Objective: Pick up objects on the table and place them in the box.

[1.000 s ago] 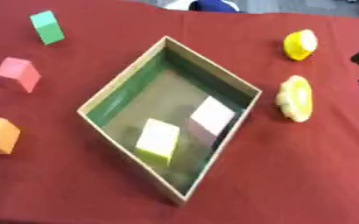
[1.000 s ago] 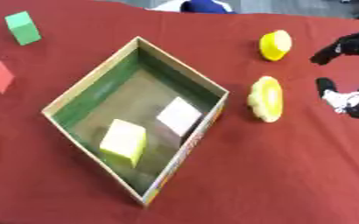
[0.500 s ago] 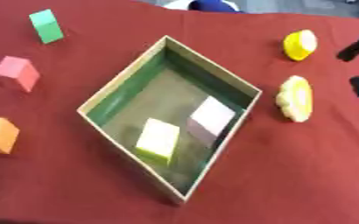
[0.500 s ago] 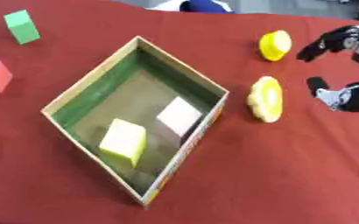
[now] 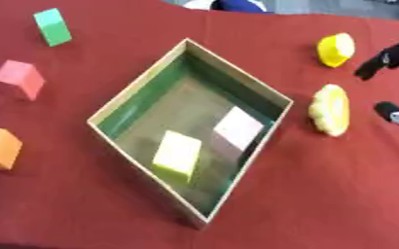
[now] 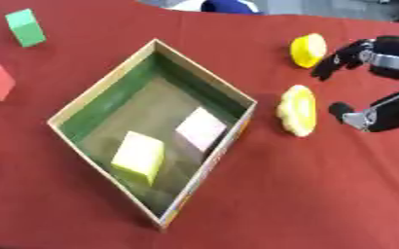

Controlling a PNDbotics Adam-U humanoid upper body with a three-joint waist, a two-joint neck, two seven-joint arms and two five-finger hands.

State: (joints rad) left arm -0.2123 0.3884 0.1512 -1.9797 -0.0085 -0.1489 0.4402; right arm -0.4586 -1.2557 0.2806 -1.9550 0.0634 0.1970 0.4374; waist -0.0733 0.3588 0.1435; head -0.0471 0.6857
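Nearing the yellow flower (image 6: 298, 110), right hand (image 6: 382, 82) advances.

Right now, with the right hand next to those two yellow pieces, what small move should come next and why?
Probably ease the right hand left to bracket the nearer yellow flower-shaped piece. The hand is open, its fingers spread apart beside that piece but not touching it, and the box lies just left of it.

Five blocks (image 5: 176, 155) — one box (image 5: 137, 89)
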